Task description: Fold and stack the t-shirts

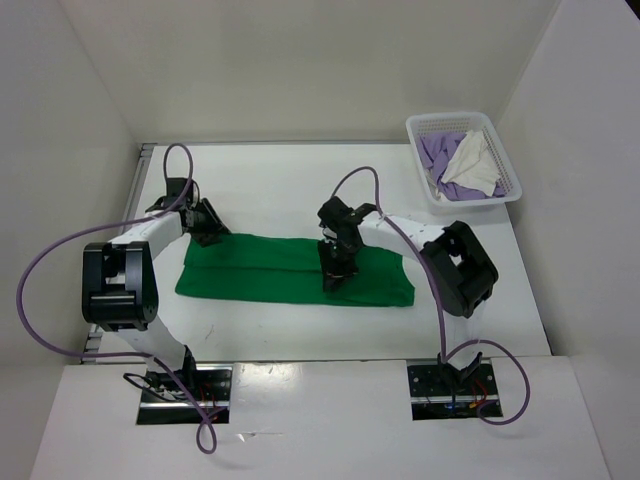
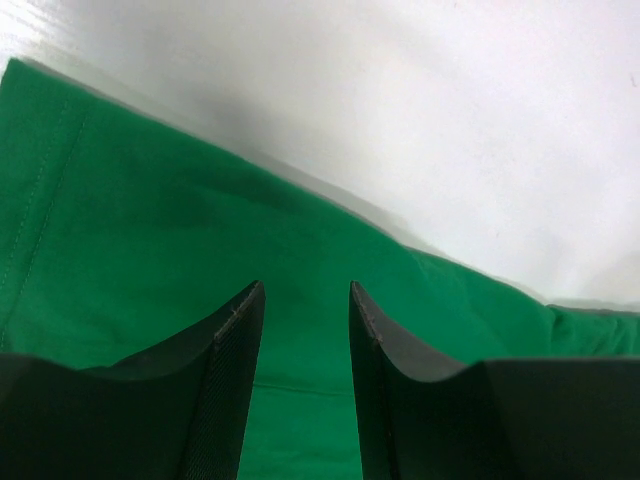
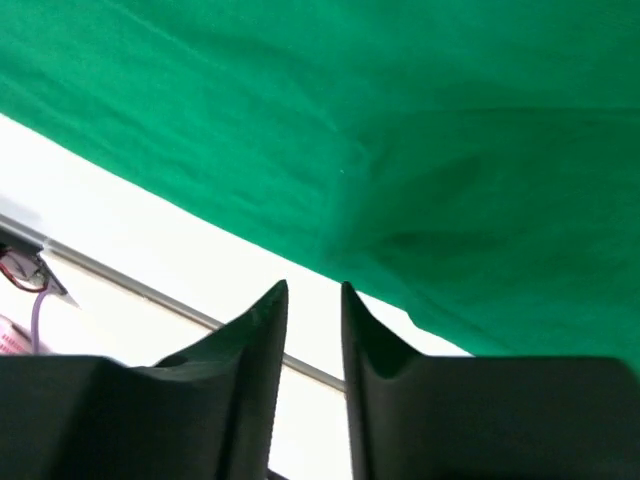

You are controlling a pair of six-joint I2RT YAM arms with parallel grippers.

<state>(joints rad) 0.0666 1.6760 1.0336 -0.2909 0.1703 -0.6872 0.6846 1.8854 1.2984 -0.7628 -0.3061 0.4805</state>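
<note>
Left gripper [image 2: 305, 290] apart over green shirt [image 2: 180, 220] | right gripper [image 3: 312, 290] narrowly apart (shirt edge)

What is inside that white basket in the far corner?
A crumpled lavender t-shirt with a cream-white t-shirt lying partly over it. The floor of the basket and anything beneath the cloth are covered, so I cannot tell what else is there.

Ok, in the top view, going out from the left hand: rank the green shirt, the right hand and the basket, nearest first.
1. Green shirt: its left end lies right under the left hand.
2. Right hand: mid-table, over the shirt's near edge.
3. Basket: far right corner, holding the purple shirt and white shirt.
</note>
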